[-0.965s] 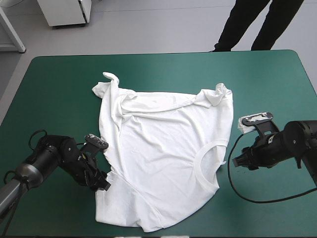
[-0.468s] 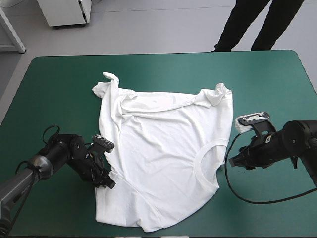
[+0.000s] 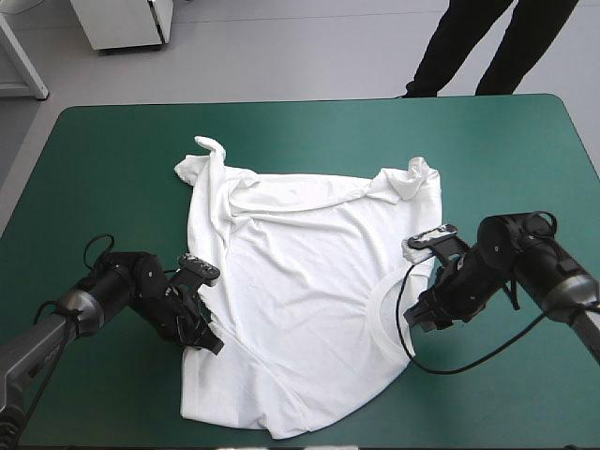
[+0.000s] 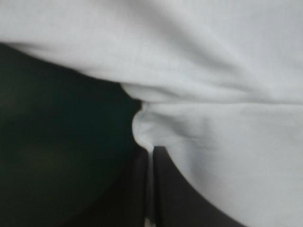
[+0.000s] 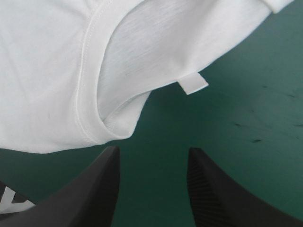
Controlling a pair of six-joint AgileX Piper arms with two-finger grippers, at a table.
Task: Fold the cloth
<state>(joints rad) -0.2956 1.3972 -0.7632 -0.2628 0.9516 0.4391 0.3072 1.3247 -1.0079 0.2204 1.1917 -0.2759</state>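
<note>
The white T-shirt [image 3: 309, 281] lies spread out in the middle of the teal-green surface [image 3: 112, 159], with its neck hole [image 3: 389, 305] toward the right side. The left hand [image 3: 210, 341] is pinched tight on the shirt's left edge, with cloth between its 2 black fingers [image 4: 175, 198]. The right hand [image 3: 419, 321] is open and holds nothing, just beside the neck hole.

The counter [image 3: 112, 141], under its teal-green cover, carries one white T-shirt [image 3: 300, 281], spread mostly flat across the middle. Its neckline [image 3: 392, 314] faces the right edge. The cloth reaches close to the near edge; its far side lies bunched and wrinkled.
</note>
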